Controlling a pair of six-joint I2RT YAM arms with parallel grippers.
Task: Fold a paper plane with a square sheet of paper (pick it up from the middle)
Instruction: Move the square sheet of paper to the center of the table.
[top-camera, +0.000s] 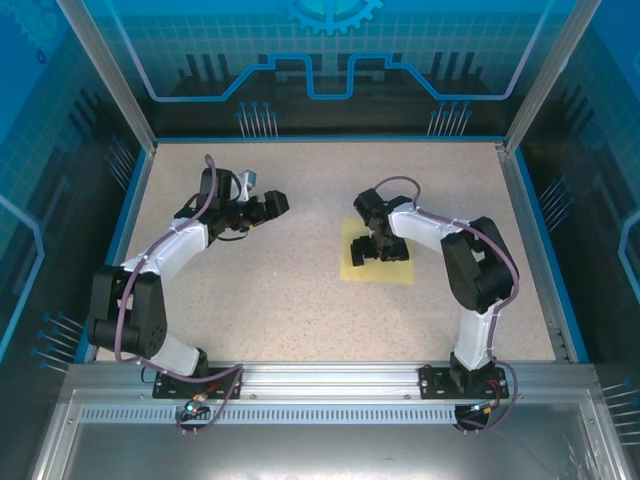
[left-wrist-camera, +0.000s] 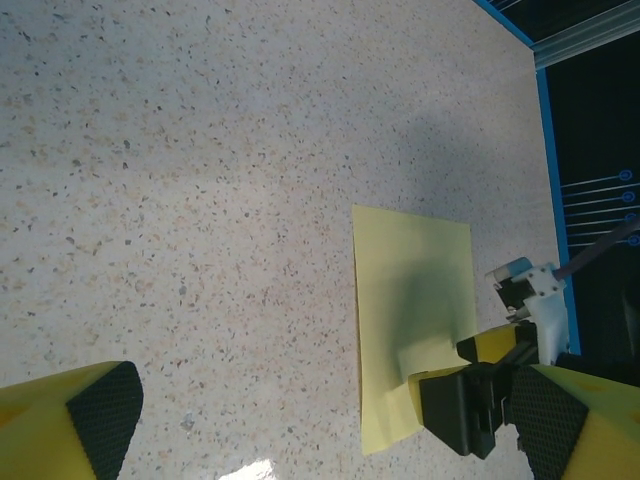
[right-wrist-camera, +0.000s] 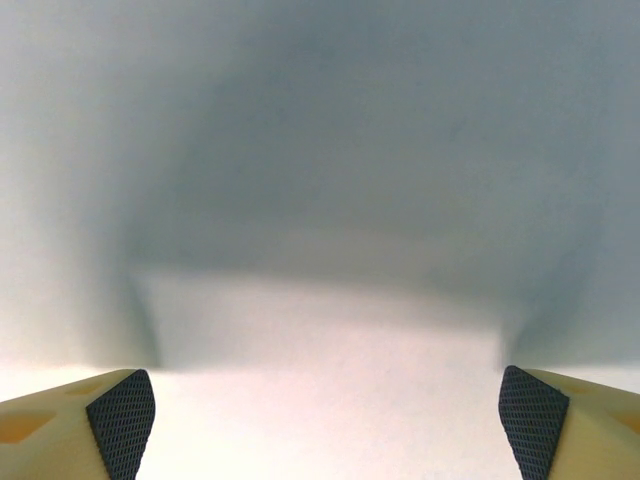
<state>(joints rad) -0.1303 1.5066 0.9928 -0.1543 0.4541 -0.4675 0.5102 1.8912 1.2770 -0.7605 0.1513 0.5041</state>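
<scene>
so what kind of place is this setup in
Probably a lab robot cell: a speckled table walled by blue printed panels, with a left arm and right arm bolted to an aluminium rail.

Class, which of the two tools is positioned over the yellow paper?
The right tool: it sits low over the yellow paper, jaws open. The left tool hangs over the speckled table, well apart from the sheet.

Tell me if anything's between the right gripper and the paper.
Nothing visible does. The right gripper is directly over the paper, its fingers open and the sheet right in front of them.
</scene>
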